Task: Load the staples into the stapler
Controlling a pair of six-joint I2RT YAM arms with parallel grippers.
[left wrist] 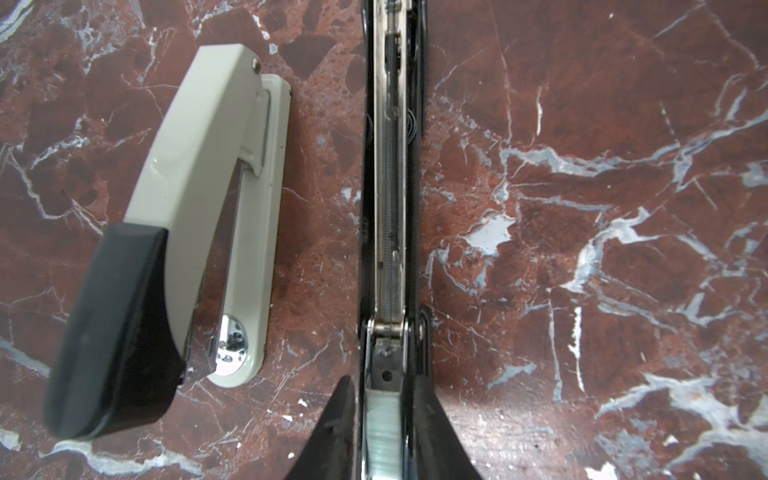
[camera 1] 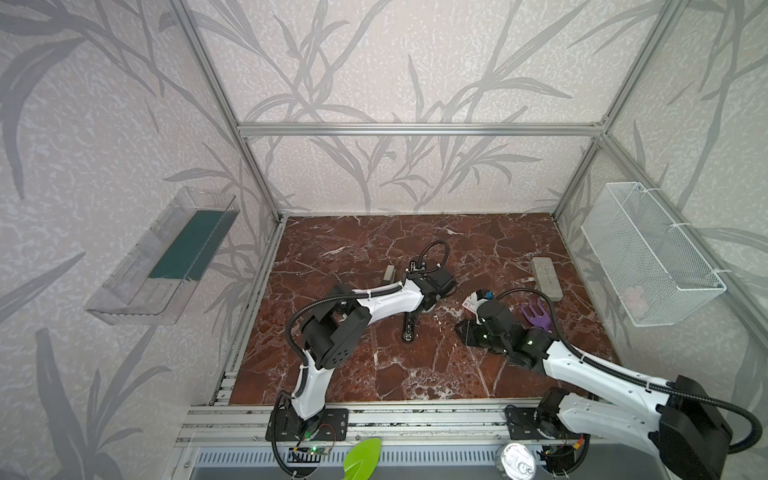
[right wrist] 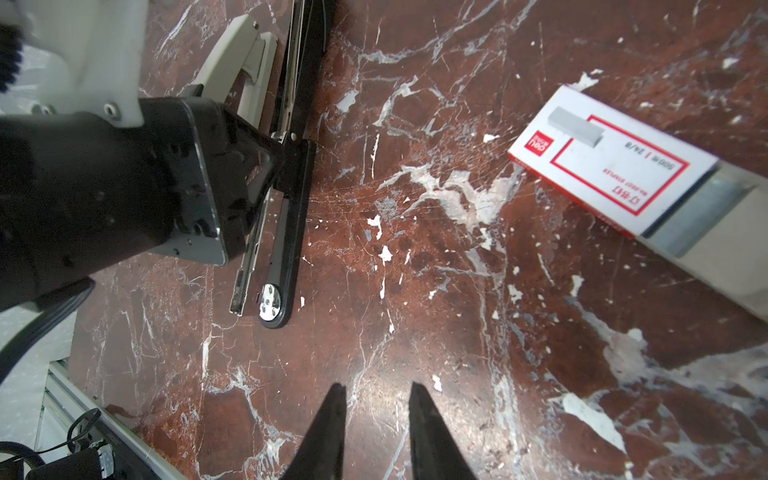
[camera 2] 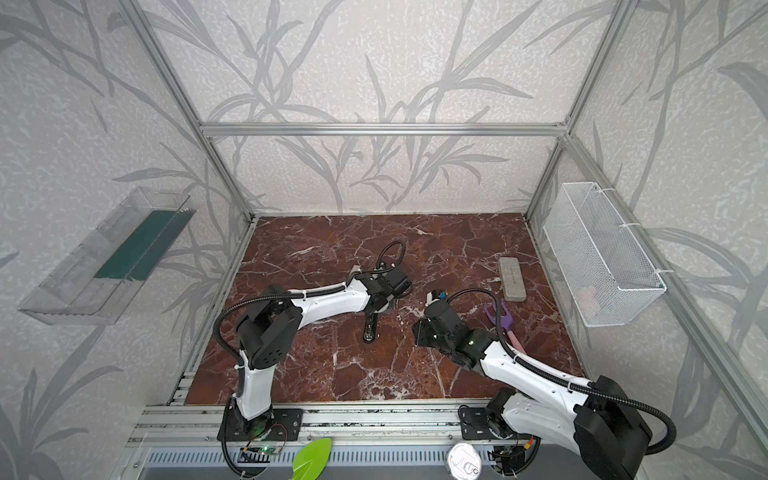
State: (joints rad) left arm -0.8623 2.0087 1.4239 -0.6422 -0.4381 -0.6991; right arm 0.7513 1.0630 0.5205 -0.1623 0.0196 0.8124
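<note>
Stapler (left wrist: 390,187) clear of tabletop (camera 1: 374,374) edges, staples (right wrist: 615,166) near

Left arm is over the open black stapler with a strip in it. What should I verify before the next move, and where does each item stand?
1. Staple strip lying in the black stapler magazine: ok near the hinge; its other end is out of frame.
2. Left gripper jaws apart, straddling the magazine: ok.
3. Cover closed: not ok, it lies flipped back flat.
4. Right gripper open and empty: ok.
5. Beige stapler apart from the black one: ok.
6. Staples box apart from the stapler, tray slid out: ok.
</note>
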